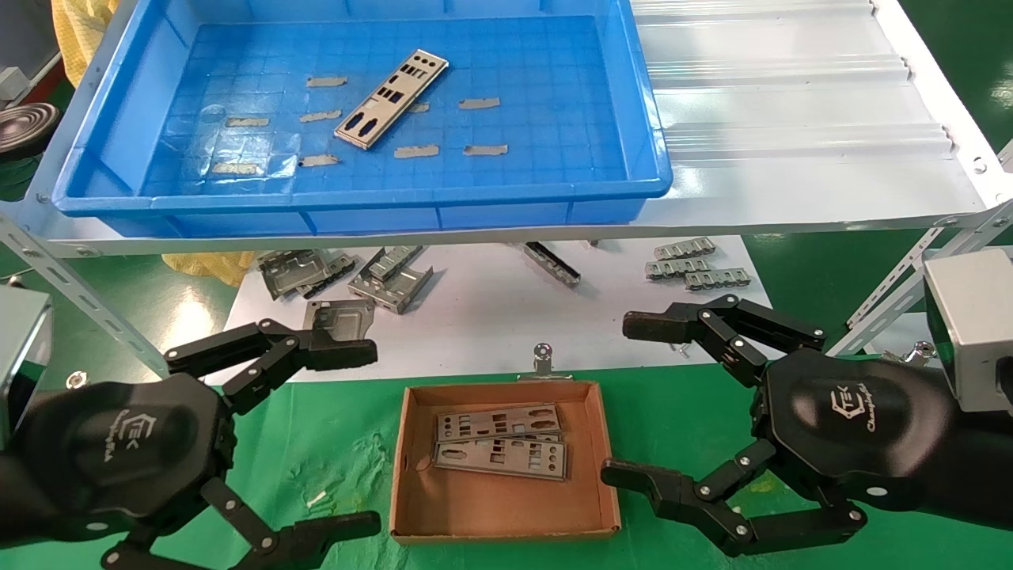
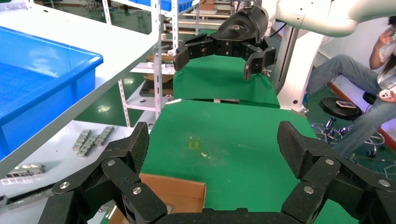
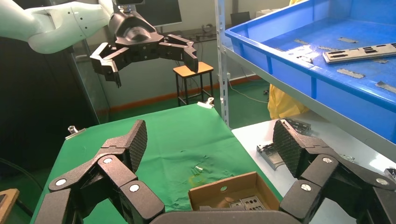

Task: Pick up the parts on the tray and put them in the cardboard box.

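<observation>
Both pincers, left pincer and right pincer, hang wide and empty flanking the cardboard box; last part waits at 12 o'clock on the tray.

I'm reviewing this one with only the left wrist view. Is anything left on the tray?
Observer: Yes. One part lies at an angle on the tray floor, among tape strips.
Operator: Anything in the box yet?
Observer: The cardboard box holds overlapping plates, at least two.
Operator: Where are the tools relative to it?
Observer: The left tool and right tool, both open and empty, flank the box on either side.
</observation>
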Motion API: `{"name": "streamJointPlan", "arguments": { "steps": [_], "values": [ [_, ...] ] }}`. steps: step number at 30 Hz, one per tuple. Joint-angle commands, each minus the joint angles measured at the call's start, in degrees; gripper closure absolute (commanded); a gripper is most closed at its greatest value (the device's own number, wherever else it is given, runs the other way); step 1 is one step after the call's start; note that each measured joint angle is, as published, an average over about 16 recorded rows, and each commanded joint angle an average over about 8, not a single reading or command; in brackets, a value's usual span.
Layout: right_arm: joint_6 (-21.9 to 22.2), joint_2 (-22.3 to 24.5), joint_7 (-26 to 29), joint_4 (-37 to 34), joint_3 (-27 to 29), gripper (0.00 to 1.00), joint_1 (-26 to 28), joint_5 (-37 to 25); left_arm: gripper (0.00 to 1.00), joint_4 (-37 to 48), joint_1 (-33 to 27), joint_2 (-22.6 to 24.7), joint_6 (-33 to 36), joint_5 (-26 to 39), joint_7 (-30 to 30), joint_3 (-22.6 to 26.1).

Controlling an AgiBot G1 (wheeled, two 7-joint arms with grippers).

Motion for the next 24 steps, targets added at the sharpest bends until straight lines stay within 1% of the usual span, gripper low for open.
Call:
{"name": "streamJointPlan", "arguments": {
  "steps": [1,24],
  "values": [
    [0.0,0.0,0.0,0.0,0.0,0.00,0.0,0.0,0.00,0.0,0.0,0.0,0.0,0.0,0.0,0.0],
    [0.0,0.0,0.0,0.0,0.0,0.00,0.0,0.0,0.00,0.0,0.0,0.0,0.0,0.0,0.0,0.0]
  ]
}}
